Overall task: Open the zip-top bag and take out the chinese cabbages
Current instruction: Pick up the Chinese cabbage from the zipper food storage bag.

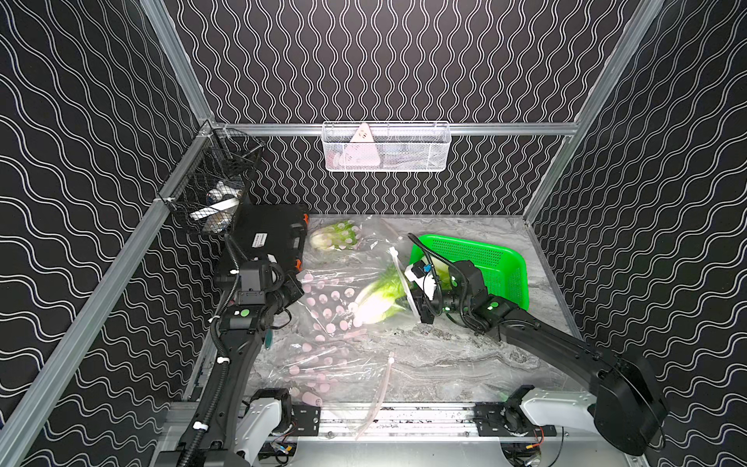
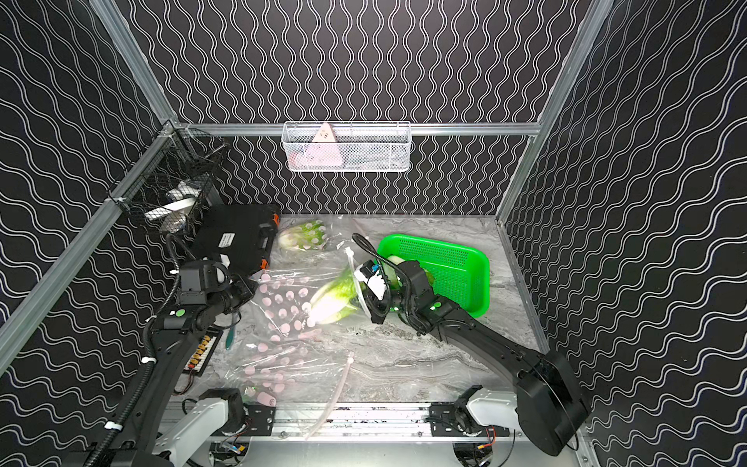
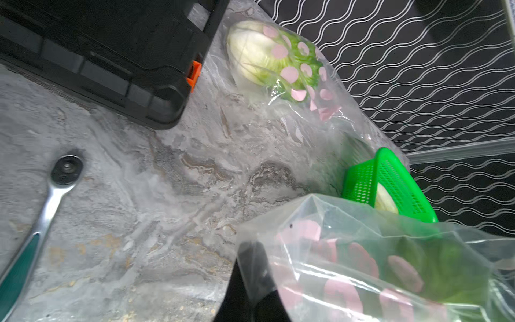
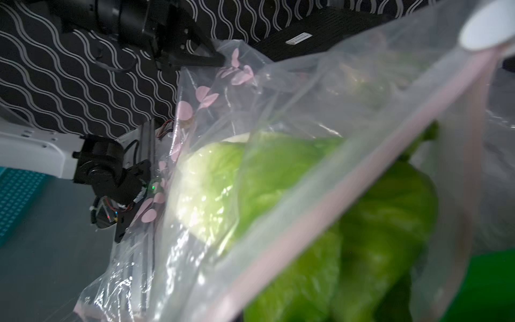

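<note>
Zip-top bag (image 1: 331, 299): thin, clear, crinkly film w/ pink dots, pink zip strip (image 4: 362, 177) & white slider (image 4: 485, 30) at the mouth end. It's stretched btwn the two arms, mid-table. Left gripper (image 1: 299, 288) is pinched tight on the bag's bottom end, jaws together w/ only film btwn them. Right gripper (image 1: 418, 303) is closed on the leafy end of the cabbage inside, fingers mostly hidden by bag & wrist; the zip itself is parted. Inside lies a cabbage head (image 1: 380, 299): oval, glossy white base toward the left arm, crinkled lt-green leaves right up at the zip strip. Second cabbage (image 1: 329, 236) is at the back of the table inside another dotted clear bag (image 3: 320, 92), just beside a black hard-plastic case (image 1: 271, 234) w/ orange latches. Third cabbage (image 3: 386, 202), only a pale sliver showing, sits in a bright green perforated plastic basket (image 1: 493, 258) on the rt side, partly blocked by the right wrist. A third dotted bag (image 1: 323, 372) lies flat & wrinkled at the front, overhanging the rail. Chrome ratchet wrench (image 3: 55, 189) w/ teal handle lies on the grey marble-look tabletop (image 1: 444, 356) under the left arm. On the walls: white mesh basket (image 1: 386, 147) at back, black wire basket (image 1: 210, 182) in the left corner.
</note>
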### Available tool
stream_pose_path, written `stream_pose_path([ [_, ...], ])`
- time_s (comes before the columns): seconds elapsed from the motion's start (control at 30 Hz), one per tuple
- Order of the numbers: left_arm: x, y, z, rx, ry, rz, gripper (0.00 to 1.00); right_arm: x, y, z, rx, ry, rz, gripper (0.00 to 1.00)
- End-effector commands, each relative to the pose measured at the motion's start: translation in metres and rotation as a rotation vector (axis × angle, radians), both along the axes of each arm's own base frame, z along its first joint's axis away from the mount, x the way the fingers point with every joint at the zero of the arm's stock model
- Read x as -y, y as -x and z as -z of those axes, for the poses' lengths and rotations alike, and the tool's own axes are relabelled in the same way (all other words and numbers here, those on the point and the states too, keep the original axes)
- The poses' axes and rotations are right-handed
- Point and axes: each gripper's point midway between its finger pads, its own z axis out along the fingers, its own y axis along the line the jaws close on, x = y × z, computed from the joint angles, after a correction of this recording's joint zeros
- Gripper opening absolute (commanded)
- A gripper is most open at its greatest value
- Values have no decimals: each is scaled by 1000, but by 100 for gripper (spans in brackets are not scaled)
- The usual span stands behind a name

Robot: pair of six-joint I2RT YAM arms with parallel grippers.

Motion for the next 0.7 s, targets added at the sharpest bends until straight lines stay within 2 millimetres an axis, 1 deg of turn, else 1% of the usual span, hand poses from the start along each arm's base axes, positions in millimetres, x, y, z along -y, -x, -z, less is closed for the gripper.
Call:
stream_pose_path([
  [0.0, -18, 2, 3, -9, -89, -52, 0, 21, -29, -4, 39, 58, 209, 0],
  [0.1, -20, 0, 1, 1, -94, -55, 0, 38, -44, -8, 41, 75, 333, 0],
  [0.2, -19, -2, 1, 3, -103, -39, 0, 56, -58, -16, 64, 80, 458, 0],
  [0.37, -16, -1, 7, -6, -106, -11, 0, 83, -85, -36, 126, 55, 677, 0],
  [0.4, -16, -1, 7, -10, -109, -4, 0, 85, -89, -41, 139, 48, 704, 0],
  [0.47, -17, 0, 9, -25, -123, 0, 0, 88, -97, -48, 169, 60, 727, 0],
  [0.57, -23, 1, 8, -38, -162, -13, 0, 98, -110, -59, 177, 74, 741, 0],
  [0.63, -27, -1, 5, -34, -186, -23, 0, 113, -122, -64, 140, 55, 752, 0],
  [0.67, -29, -3, 4, -32, -193, -26, 0, 123, -129, -64, 108, 42, 749, 0],
])
